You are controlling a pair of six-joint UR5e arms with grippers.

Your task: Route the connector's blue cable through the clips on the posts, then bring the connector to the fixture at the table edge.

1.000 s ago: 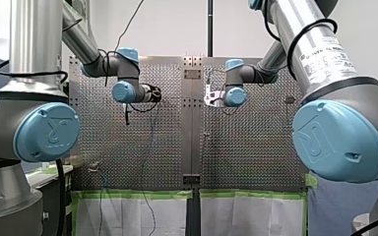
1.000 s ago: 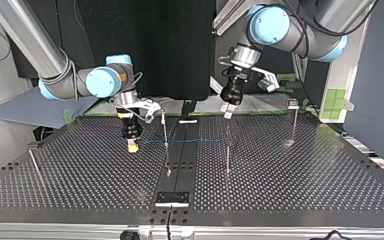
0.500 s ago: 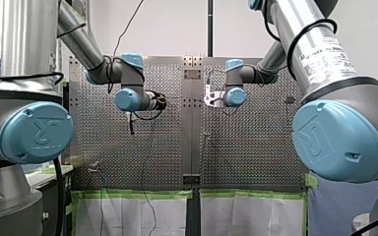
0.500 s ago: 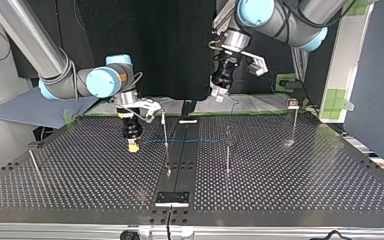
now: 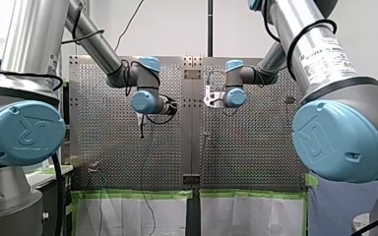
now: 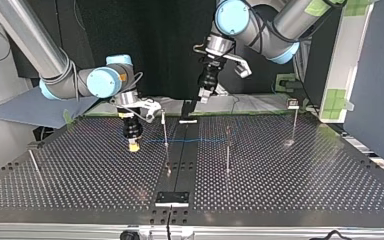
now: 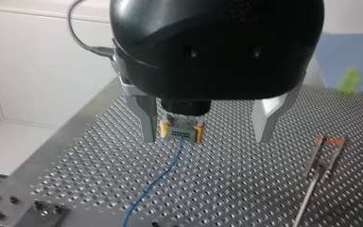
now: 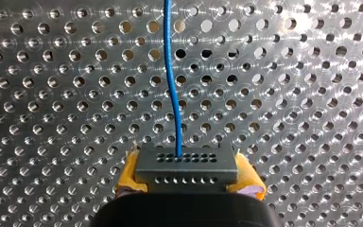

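Note:
My right gripper is shut on the grey connector, its yellow pads on either side. The blue cable leaves the connector and runs ahead over the perforated table. In the top view this gripper hangs low at the left, and the cable stretches from it past a thin post to a second post. My left gripper hangs high above the table's far edge, open and holding nothing. Its metal fingers frame the distant connector.
A third post stands at the top view's right and a leaning rod at its left. A black fixture plate sits at the near table edge. A post with an orange clip lies beside my left gripper's fingers.
My left arm has risen from the second post and swung toward the top view's left, staying open. My right gripper with the connector has not moved.

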